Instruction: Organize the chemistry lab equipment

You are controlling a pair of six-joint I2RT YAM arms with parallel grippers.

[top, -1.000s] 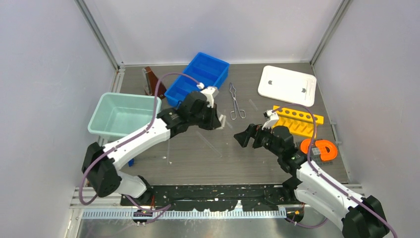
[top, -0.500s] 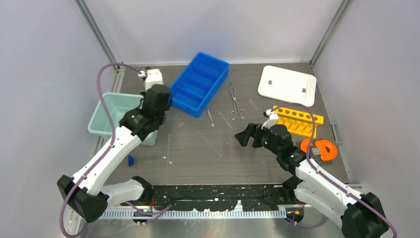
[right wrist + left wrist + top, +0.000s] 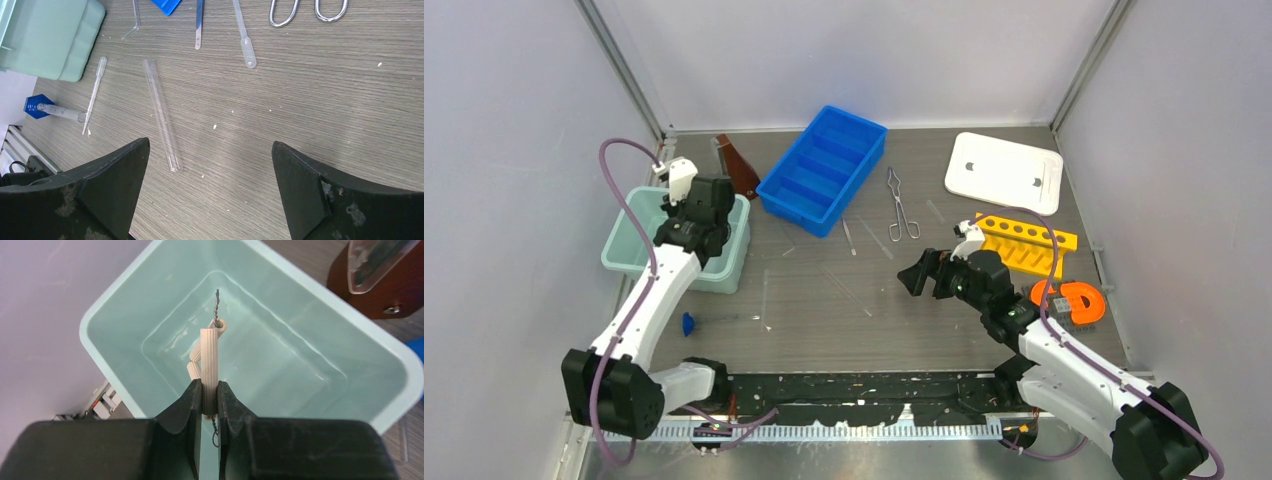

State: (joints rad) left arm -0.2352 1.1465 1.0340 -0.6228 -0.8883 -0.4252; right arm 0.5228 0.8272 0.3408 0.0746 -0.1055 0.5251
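My left gripper [image 3: 210, 388] is shut on a small white triangle [image 3: 210, 357] of ribbed tubes strung on twisted wire. It hangs inside the mouth of the teal bin [image 3: 120, 300], above the bin's floor. From above, that gripper [image 3: 696, 218] sits over the bin [image 3: 629, 252]. My right gripper [image 3: 210, 146] is open and holds nothing, low over the table, with a clear glass tube [image 3: 161, 112] lying just ahead of its left finger. The silver tongs [image 3: 900, 206], yellow holed rack [image 3: 1026, 242], white lid [image 3: 1004, 172] and blue-capped tube [image 3: 689, 322] lie on the table.
A blue divided tray [image 3: 824, 168] stands at the back centre with a brown stand [image 3: 736, 166] to its left. An orange part [image 3: 1074, 300] lies beside my right arm. Two plastic pipettes [image 3: 94, 92] [image 3: 243, 32] and a silver spatula [image 3: 199, 22] lie near the tube.
My left arm has swung from the table's middle to the left, carrying the white triangle over the teal bin. The right arm has barely moved.
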